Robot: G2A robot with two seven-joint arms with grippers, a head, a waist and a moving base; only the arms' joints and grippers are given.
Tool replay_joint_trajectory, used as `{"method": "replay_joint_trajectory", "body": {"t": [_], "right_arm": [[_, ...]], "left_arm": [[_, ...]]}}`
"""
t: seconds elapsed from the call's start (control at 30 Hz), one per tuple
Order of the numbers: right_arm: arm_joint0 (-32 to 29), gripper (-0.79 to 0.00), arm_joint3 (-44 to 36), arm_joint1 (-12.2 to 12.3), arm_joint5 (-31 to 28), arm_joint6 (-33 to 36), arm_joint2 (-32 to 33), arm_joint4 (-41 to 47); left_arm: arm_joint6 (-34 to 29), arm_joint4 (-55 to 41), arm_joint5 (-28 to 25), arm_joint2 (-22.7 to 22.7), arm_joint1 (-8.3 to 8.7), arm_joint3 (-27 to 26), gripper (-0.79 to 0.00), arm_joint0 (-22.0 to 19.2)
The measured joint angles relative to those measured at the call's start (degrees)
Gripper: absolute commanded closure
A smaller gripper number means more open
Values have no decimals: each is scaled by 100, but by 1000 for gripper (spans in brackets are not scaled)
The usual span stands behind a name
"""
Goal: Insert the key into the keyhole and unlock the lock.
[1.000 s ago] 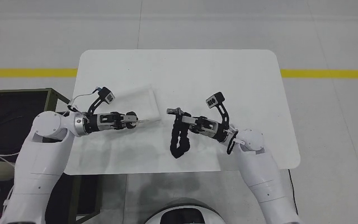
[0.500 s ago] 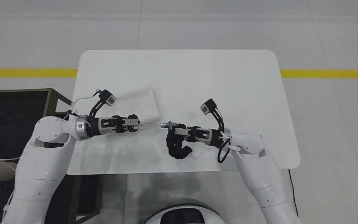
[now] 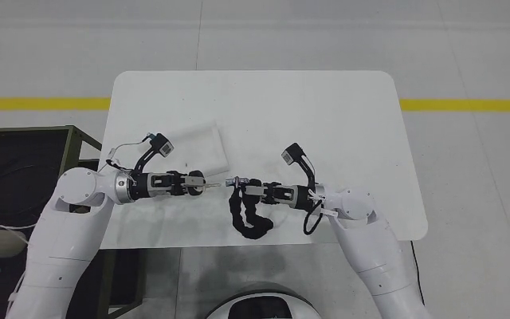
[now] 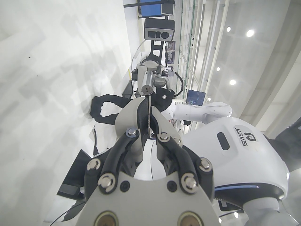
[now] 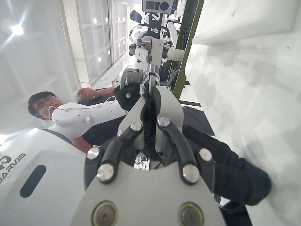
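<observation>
Our left gripper (image 4: 149, 109) has its fingers pressed together on the key (image 4: 148, 99). The blade sits edge-on between the pads, its tip just under the keyhole (image 4: 147, 89). Our right gripper (image 5: 150, 96) pinches the black sleeved chain (image 5: 150, 118) just behind the lock barrel (image 3: 236, 183), holding the barrel's face toward the key.

A second ago the two grippers were well apart. Since then the right arm has carried the lock leftward and the left arm has pushed forward, so key tip and barrel are now almost meeting. We cannot tell whether they touch. We judge alignment nearly done, with insertion and the turn still to come.

The meeting point hangs over the front part of the table (image 3: 319, 104), and the chain's loop (image 3: 247, 223) lies close to the front edge. The white foam pad (image 3: 195, 139) sits just behind the left gripper. Open tabletop lies behind and to the right, so any retreat is best made that way.
</observation>
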Motion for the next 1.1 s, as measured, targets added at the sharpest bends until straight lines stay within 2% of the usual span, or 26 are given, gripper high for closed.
{"method": "replay_joint_trajectory", "body": {"t": [1.1], "right_arm": [[45, 0, 5, 165, -53, -72, -286, 225]], "left_arm": [[125, 148, 121, 81, -37, -165, 0, 22]]}}
